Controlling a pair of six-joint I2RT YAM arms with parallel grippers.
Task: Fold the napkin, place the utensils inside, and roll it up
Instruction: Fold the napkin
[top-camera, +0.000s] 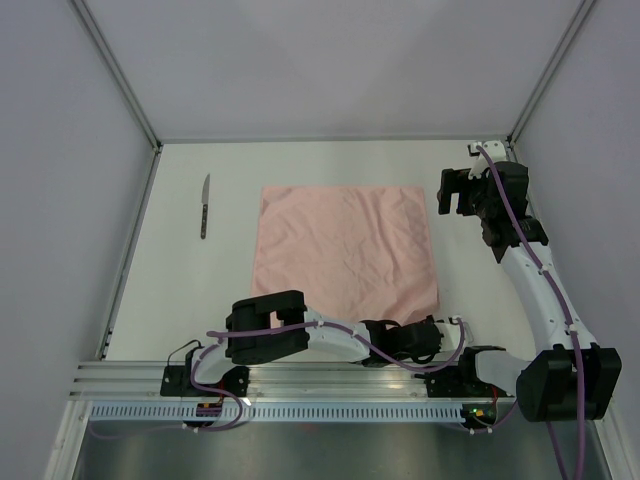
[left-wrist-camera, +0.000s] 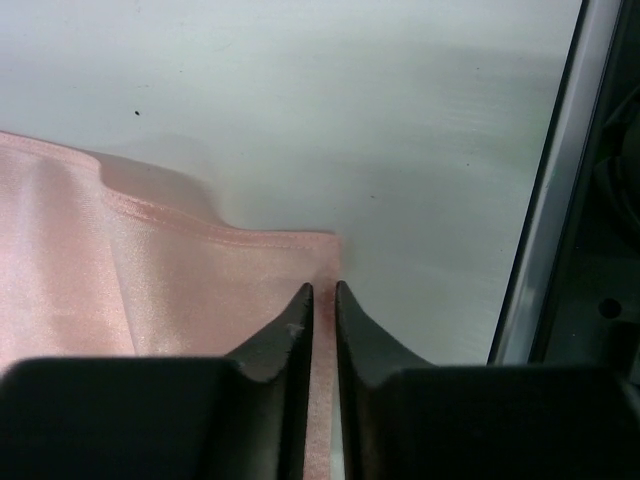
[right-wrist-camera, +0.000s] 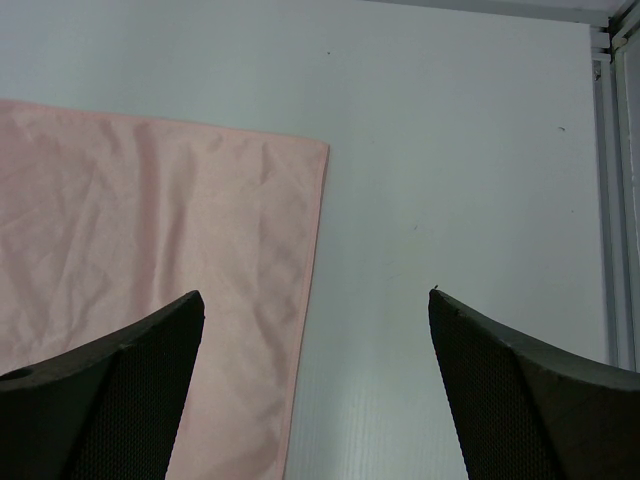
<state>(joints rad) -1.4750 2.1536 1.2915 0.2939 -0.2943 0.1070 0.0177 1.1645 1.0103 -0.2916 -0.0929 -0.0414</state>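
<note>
Task barely started. Napkin (top-camera: 345, 250) lies spread as one flat square sheet in the middle of the desk (top-camera: 180, 290), lightly creased, no fold made yet. Knife (top-camera: 204, 205) sits on the bare desk well to the left of the napkin, apart from it, nothing placed on the cloth. No other utensil visible in any view. Left to do: the fold, loading the utensils, the roll, so basically everything.

Left pincer (top-camera: 445, 328) reaches across low to the napkin's near right corner. In the left wrist view the left pincer (left-wrist-camera: 323, 290) is nearly closed, only a thin slit between the fingers, with a strip of the pink hem showing in that slit. Judged to be pinching the napkin (left-wrist-camera: 100, 270) at that corner. Cloth just behind the grip bulges up in a small ridge, so the corner looks slightly lifted off the desk.

Right pincer (top-camera: 455, 190) is beside the napkin's far right corner, at its right edge. In the right wrist view the right pincer (right-wrist-camera: 312, 300) is wide open and holds nothing. Napkin (right-wrist-camera: 150, 200) edge runs below the gap, closer to the left finger, corner just ahead of the tips. It isn't touching the cloth.
</note>
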